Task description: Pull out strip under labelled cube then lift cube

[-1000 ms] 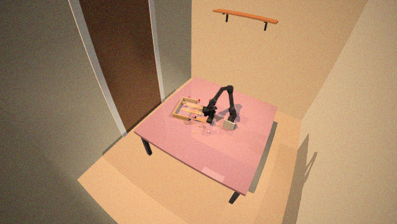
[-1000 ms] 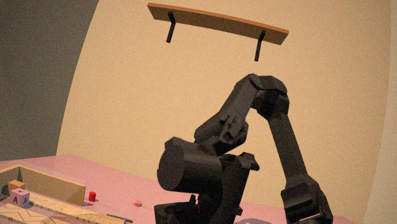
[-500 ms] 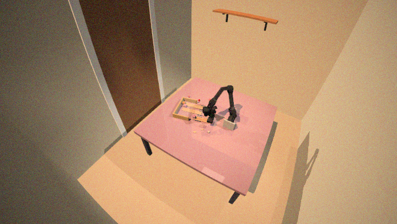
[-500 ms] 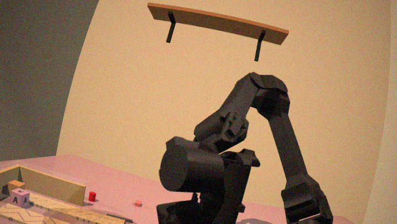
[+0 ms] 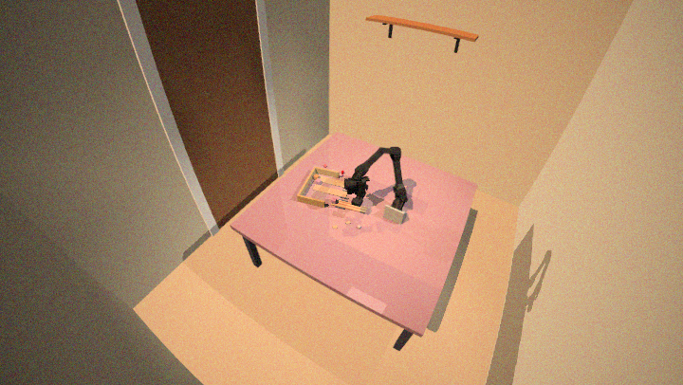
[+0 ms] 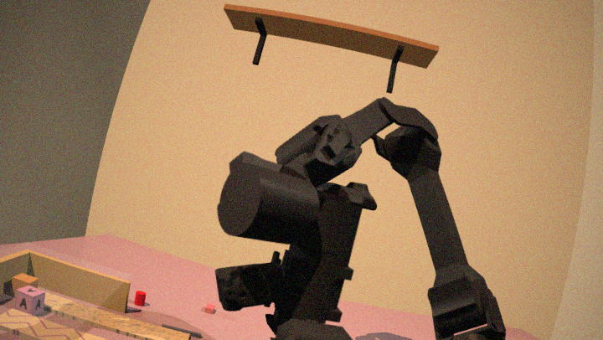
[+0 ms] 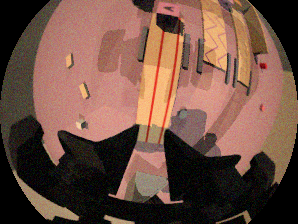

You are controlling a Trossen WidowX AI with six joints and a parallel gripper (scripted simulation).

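Note:
A wooden strip with two red lines (image 7: 155, 85) (image 5: 353, 207) lies between dark guides. A pink cube marked A (image 7: 169, 8) is at its far end in the wrist view. My gripper (image 7: 152, 129) is partly open, with its fingertips either side of the strip's near end and not closed on it. Another pinkish cube marked A (image 6: 30, 301) is by the far ends of the zigzag strip (image 7: 215, 42) (image 5: 329, 191) and the speckled strip (image 7: 243, 60) (image 6: 105, 320); which one bears it I cannot tell. Fingertips are hidden in the exterior view.
A wooden frame (image 5: 310, 201) (image 6: 79, 283) surrounds the strips' far ends. An orange cube (image 6: 24, 280) is inside. A red cylinder (image 6: 140, 298) (image 7: 263, 66) and a small pink block (image 6: 210, 308) are outside. Small pale blocks lie left in the wrist view. A pale upright panel (image 5: 394, 213) stands by the arm's base.

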